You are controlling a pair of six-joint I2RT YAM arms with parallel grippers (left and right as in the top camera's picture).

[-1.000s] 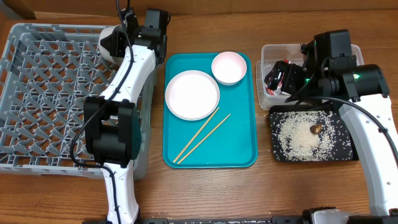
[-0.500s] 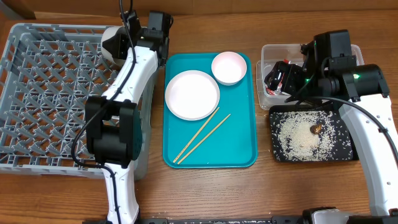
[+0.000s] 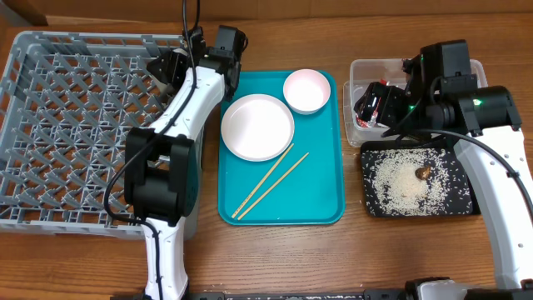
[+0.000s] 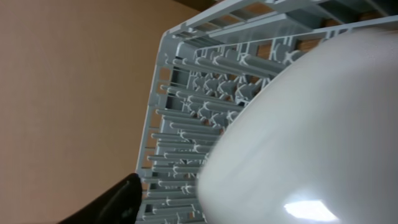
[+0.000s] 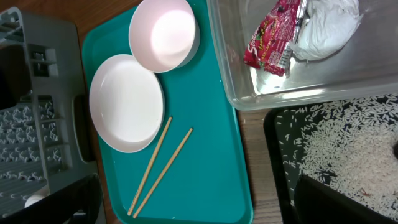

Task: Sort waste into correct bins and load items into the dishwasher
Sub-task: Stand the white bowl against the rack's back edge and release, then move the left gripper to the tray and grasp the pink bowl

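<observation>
Up close, the round white bowl (image 4: 298, 124) fills the left wrist view's lower right, backed by the grey plastic dish rack (image 4: 180, 118). The left gripper (image 3: 166, 67) shows one dark finger (image 4: 121, 198) just beside it, lower left; its opening and hold cannot be told.

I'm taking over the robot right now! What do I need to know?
The left gripper is at the far right corner of the dish rack; a white bowl fills its camera view; grip unclear. The right gripper is open and empty at the clear tub.
Done: red wrapper and tissue in the tub; rice and brown bit on the black tray.
Left: plate, second bowl and chopsticks, on the teal tray, go into the rack.
</observation>
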